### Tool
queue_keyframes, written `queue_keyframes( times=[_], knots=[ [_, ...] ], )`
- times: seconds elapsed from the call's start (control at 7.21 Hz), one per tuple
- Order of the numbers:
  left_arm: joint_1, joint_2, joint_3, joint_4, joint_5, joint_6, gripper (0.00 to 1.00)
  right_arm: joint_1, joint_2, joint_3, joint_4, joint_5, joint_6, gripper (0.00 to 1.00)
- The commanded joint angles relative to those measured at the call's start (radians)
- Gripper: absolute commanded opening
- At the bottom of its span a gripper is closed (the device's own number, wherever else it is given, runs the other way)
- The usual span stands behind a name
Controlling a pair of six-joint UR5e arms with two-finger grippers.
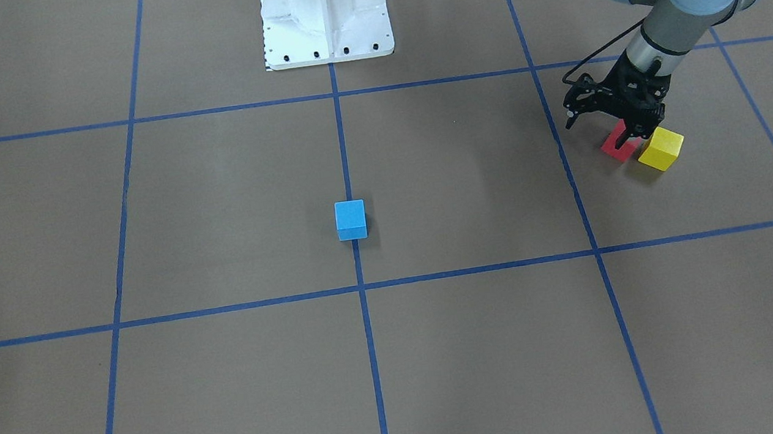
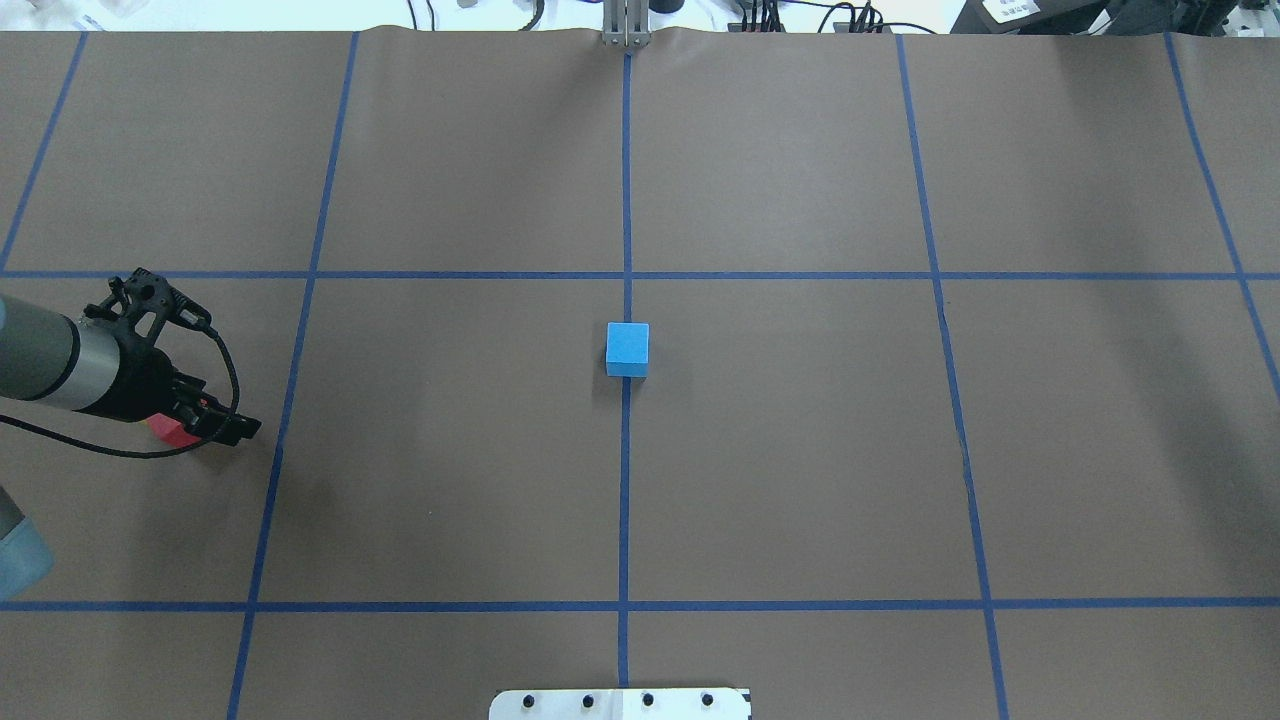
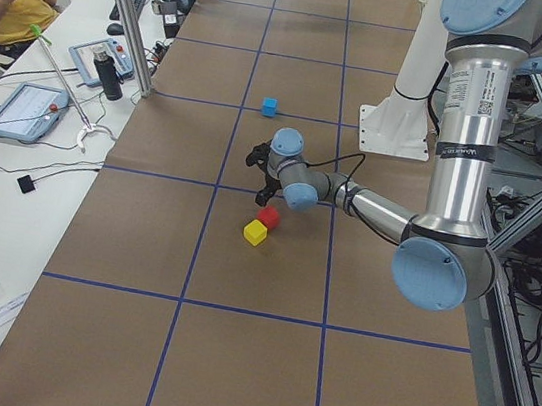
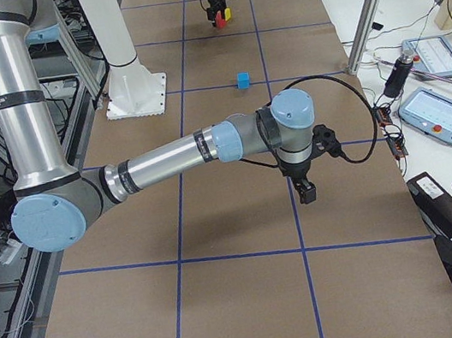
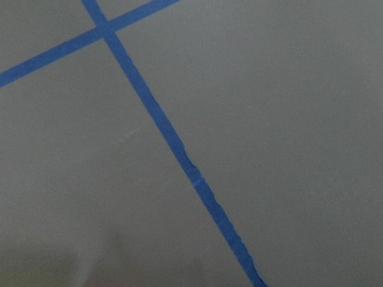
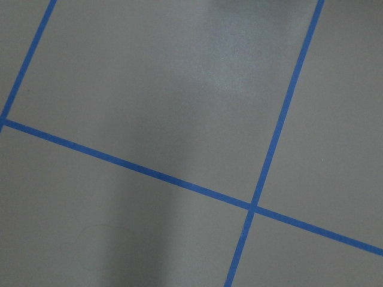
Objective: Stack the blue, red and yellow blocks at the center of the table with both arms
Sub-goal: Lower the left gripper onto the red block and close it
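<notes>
The blue block [image 1: 351, 219] sits on the centre tape line; it also shows in the overhead view [image 2: 627, 349]. The red block [image 1: 615, 146] and the yellow block [image 1: 661, 148] sit side by side on the table at my left. My left gripper [image 1: 635, 127] is low beside the red block, its fingers open. From overhead the red block [image 2: 168, 431] is partly hidden under that gripper [image 2: 232, 428], and the yellow block is hidden. My right gripper [image 4: 306, 191] shows only in the exterior right view, above bare table; it is open.
The white robot base [image 1: 324, 11] stands at the table's robot side. Blue tape lines [image 2: 627, 500] divide the brown table into squares. An operator's bench with tablets [image 4: 439, 107] runs along the far edge.
</notes>
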Motion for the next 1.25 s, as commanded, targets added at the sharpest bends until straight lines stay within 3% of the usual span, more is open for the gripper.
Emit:
queue_keyframes(
  times=[0.0, 1.11],
  knots=[
    [-0.005, 0.001, 0.004, 0.000, 0.000, 0.023, 0.98, -0.001, 0.004, 0.002, 0.000, -0.001, 0.002, 1.00],
    [-0.056, 0.004, 0.042, 0.003, -0.003, 0.024, 0.98, -0.001, 0.004, 0.005, 0.002, -0.003, 0.006, 1.00]
  ],
)
